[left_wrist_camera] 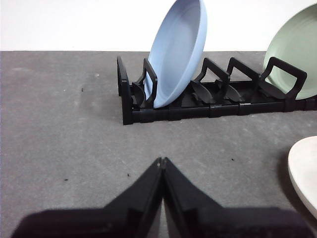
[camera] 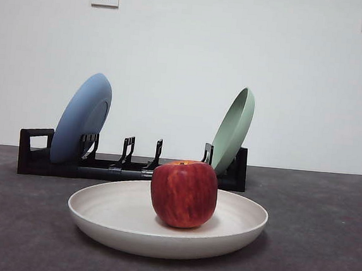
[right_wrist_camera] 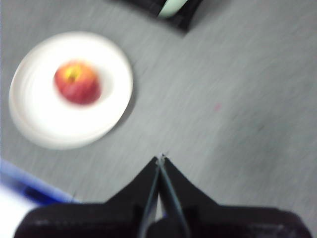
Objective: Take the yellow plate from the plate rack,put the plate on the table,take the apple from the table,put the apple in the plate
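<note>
On the yellow plate [camera: 122, 222], before the plate rack [camera: 36, 158], sits the apple [camera: 183, 193] — firm, smooth, best gripped mid-body; left gripper [left_wrist_camera: 162, 159] and right gripper [right_wrist_camera: 161, 157] closed, empty.

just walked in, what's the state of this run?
Nothing is being handled right now. The apple sits in the yellow plate, which lies flat on the table in front of the plate rack. The rack holds a blue plate and a pale green plate. The left end effector is shut and empty above bare table near the rack. The right end effector is also shut and empty, off to the side of the plate.
</note>
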`<state>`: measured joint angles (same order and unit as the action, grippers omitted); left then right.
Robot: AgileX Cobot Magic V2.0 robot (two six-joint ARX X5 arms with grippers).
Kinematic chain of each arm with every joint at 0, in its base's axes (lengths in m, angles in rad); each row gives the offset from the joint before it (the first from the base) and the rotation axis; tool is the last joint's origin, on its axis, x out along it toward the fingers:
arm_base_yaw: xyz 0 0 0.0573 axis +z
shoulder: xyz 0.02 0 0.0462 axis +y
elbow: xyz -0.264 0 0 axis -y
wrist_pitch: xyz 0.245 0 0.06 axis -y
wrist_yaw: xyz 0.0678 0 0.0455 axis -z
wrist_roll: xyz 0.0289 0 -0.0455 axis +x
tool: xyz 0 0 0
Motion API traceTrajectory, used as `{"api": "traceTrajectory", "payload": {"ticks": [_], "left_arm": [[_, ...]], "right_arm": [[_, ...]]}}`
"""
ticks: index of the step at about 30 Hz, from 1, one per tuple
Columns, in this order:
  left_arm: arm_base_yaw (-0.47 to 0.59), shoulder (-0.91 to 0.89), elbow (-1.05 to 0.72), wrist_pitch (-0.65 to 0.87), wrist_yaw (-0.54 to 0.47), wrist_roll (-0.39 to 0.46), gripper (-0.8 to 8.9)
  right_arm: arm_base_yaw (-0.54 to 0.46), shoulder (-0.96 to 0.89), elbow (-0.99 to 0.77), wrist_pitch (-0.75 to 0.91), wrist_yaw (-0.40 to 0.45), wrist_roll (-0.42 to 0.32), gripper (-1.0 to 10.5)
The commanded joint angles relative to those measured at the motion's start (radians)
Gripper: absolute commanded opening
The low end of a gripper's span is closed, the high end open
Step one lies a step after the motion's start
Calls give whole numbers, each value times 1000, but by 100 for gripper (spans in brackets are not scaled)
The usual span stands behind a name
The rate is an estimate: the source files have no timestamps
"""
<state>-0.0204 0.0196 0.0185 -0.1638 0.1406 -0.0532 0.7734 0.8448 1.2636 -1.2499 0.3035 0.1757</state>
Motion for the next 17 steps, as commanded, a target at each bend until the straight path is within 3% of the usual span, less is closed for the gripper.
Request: {"api": "traceTrajectory", "payload": {"ticks": [1, 5, 9, 13, 17], "left_arm": [[3, 1, -10, 4, -3, -3, -4], [3, 3, -10, 4, -3, -3, -4], [3, 3, -10, 4, -3, -3, -4], [3, 3, -10, 4, -3, -3, -4], [3, 3, -10, 4, -3, -3, -4]], "right_arm": [[-106, -66, -15, 142, -17, -77, 2], [-317, -203, -109, 394, -138, -117, 2], [-555, -409, -339, 663, -184, -190, 2], [-654, -541, -541, 825, -185, -194, 2], [-689, -645, -746, 958, -185, -177, 2]]}}
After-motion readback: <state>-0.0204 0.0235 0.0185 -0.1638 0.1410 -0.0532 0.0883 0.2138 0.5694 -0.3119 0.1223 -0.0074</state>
